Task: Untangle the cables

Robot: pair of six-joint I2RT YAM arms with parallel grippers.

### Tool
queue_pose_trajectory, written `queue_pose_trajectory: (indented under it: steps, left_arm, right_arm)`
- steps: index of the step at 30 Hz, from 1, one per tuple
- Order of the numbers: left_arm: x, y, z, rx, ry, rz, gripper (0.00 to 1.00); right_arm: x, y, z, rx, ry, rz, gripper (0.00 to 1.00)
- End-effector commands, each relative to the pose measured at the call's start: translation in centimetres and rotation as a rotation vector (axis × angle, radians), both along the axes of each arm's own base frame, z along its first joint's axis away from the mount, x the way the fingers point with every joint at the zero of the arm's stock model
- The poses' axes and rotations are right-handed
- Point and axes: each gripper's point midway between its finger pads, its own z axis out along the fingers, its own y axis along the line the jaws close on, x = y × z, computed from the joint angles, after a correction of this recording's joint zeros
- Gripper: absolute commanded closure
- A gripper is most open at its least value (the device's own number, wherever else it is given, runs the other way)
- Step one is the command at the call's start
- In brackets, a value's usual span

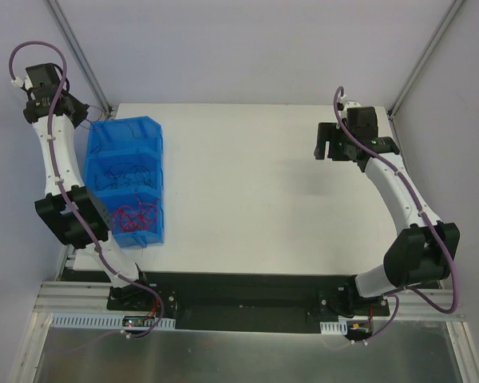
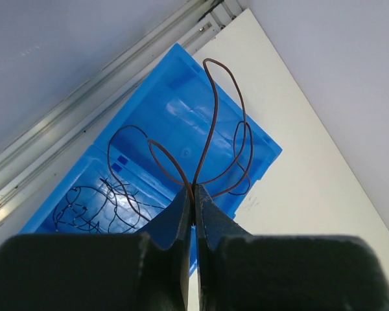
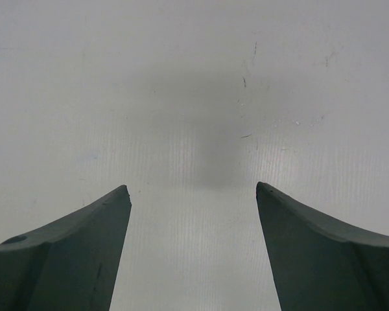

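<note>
My left gripper [image 2: 194,191] is shut on a thin brown-red cable [image 2: 211,123], whose loops hang over the far compartment of a blue bin [image 2: 175,84]. In the top view this gripper [image 1: 81,112] sits raised at the bin's far left corner. Thin dark cables [image 1: 124,174] lie in the middle compartment and also show in the left wrist view [image 2: 84,207]. Curly red cables [image 1: 136,217] lie in the near compartment. My right gripper [image 1: 326,144] is open and empty over the bare white table at the far right, seen from the wrist [image 3: 191,188] with nothing between the fingers.
The blue three-compartment bin [image 1: 161,159] stands along the left edge of the white table [image 1: 263,183]. A metal frame rail [image 2: 84,97] runs behind the bin. Grey walls close in the table at the back and sides.
</note>
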Motion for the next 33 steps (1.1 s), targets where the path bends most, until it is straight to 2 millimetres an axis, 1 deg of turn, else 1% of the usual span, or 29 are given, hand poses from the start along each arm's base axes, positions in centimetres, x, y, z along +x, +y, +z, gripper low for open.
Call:
queue_pose_trajectory:
  steps: [1,4,6,8,11,13,19,22,25,26,28,31,32,33]
  left_arm:
    - [-1.6,0.8,4.8,0.084,-0.079,0.02,1.0]
    - [-1.7,0.3,3.7,0.037,-0.073,0.023,1.0]
    - [-1.3,-0.1,3.0,0.011,-0.066,0.002,1.0]
    - [-1.0,-0.4,2.8,-0.015,-0.073,0.003,1.0]
    - [0.9,-1.5,1.6,-0.095,-0.087,-0.046,1.0]
    - [2.4,-2.7,0.9,-0.136,-0.086,-0.09,1.0]
    - [6.6,-6.3,-0.2,-0.195,-0.098,-0.213,1.0]
    - [7.5,-7.0,-2.0,-0.231,-0.069,-0.23,1.0]
    - [8.3,-8.1,-3.3,-0.28,-0.057,-0.297,1.0]
    - [8.2,-8.0,-3.7,-0.281,-0.045,-0.286,1.0]
    - [7.3,-7.1,-4.4,-0.261,-0.018,-0.23,1.0]
    - [6.1,-5.1,-4.6,-0.229,-0.001,-0.172,1.0]
    - [5.5,-4.4,-4.4,-0.215,-0.001,-0.153,1.0]
    - [5.0,-3.7,-4.7,-0.207,0.01,-0.131,1.0]
  right_arm:
    - [-0.4,-0.2,1.9,0.009,-0.047,0.002,0.19]
    - [-0.5,-0.2,1.7,0.011,-0.042,0.004,0.19]
    - [-0.7,-0.2,1.6,0.009,-0.039,0.003,0.19]
    - [-0.9,-0.3,1.5,0.007,-0.041,0.003,0.19]
    - [-1.3,-0.5,1.4,0.001,-0.039,0.003,0.19]
    - [-1.5,-0.5,1.3,-0.003,-0.04,0.007,0.19]
    - [-2.2,-0.8,1.2,-0.008,-0.041,0.004,0.19]
    - [-2.6,-0.9,1.1,-0.013,-0.044,0.004,0.19]
    - [-2.9,-1.0,1.0,-0.018,-0.044,0.003,0.19]
    - [-3.1,-1.1,1.0,-0.018,-0.043,0.003,0.19]
    - [-3.2,-1.1,1.1,-0.019,-0.049,0.005,0.19]
    - [-3.5,-1.3,1.0,-0.029,-0.05,0.005,0.19]
    - [-3.6,-1.2,1.0,-0.034,-0.052,0.006,0.19]
    - [-3.7,-1.2,1.1,-0.037,-0.054,0.01,0.19]
